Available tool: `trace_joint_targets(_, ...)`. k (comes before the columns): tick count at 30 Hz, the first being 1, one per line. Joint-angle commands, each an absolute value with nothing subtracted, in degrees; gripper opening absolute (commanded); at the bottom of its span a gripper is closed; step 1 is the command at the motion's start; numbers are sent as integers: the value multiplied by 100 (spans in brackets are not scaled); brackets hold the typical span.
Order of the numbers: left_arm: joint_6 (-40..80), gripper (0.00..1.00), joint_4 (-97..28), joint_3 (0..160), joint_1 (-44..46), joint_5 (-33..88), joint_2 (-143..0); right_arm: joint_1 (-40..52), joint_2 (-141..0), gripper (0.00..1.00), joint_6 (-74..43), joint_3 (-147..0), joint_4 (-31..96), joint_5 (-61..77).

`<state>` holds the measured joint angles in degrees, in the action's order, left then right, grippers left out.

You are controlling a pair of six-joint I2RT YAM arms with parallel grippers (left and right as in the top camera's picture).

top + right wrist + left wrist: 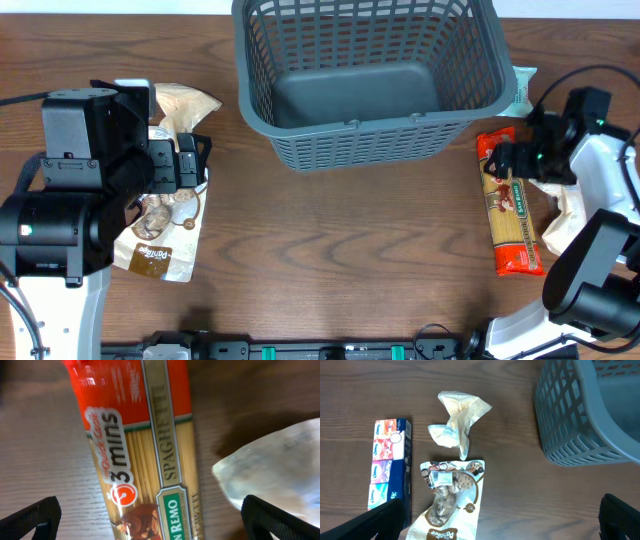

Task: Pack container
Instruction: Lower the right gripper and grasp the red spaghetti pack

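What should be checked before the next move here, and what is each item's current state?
1. Container empty, with room for packets: ok.
2. Right gripper open: ok.
3. Spaghetti packet lying inside the right gripper's span in the wrist view: ok.
4. Right gripper's height above the spaghetti packet: cannot tell.
5. Left gripper open: ok.
6. Brown snack pouch centred under the left gripper: not ok, it sits off to one side.
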<state>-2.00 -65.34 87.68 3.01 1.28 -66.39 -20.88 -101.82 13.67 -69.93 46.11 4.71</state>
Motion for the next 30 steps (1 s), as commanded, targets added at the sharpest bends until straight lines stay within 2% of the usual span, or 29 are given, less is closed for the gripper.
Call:
trace_joint_targets(1,-301,99,-6525,8799,296,75,-6667,-2178,-10138,99,1420,-6731,4462,499)
trace_joint_targets(17,-301,99,-6523,8799,296,78,-6667,-2585,-10138,99,1498,-5763,3413,454)
trace_joint_targets(30,-298,99,-6499,8799,296,78,-6720,-2554,-10138,98,1155,-5730,3395,735)
